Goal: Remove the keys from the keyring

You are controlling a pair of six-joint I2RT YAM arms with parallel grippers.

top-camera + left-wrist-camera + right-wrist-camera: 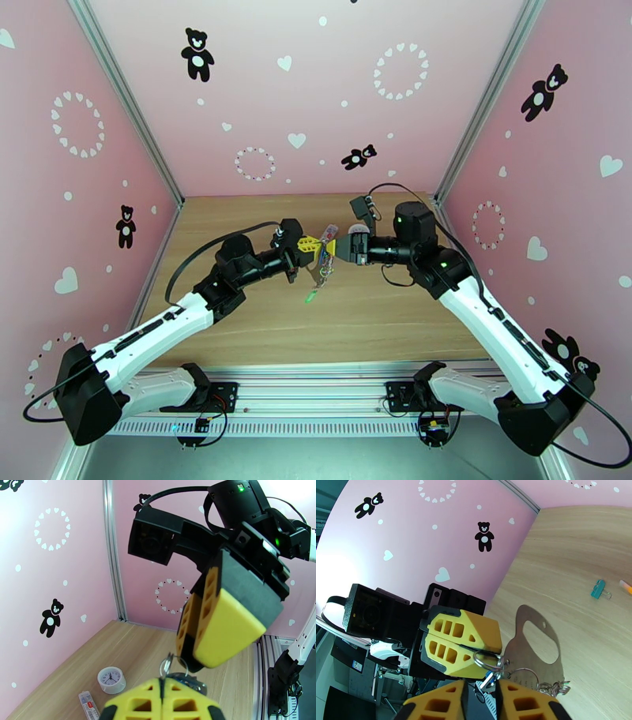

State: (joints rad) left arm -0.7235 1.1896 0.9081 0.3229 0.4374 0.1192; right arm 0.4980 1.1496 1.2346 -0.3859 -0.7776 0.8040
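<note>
Squarely nose to nose above the table [379, 324]: left gripper [310, 246] and right gripper [338, 249], on arms stretched inward from the near corners, wrists levelled. Clamped shut in the left fingers [450, 630], a small metal ring of the keyring [537, 645], flat grey loop hanging just beyond. Drawn narrow around a sliver of metal, the right fingers [521, 705]; gripping or merely flanking it, impossible to tell. Lowest in the bunch between the grippers, green key [311, 298]. Lying on the wood, well apart from both grippers: clock [111, 679], teal clip [599, 590], orange pen [626, 585].
</note>
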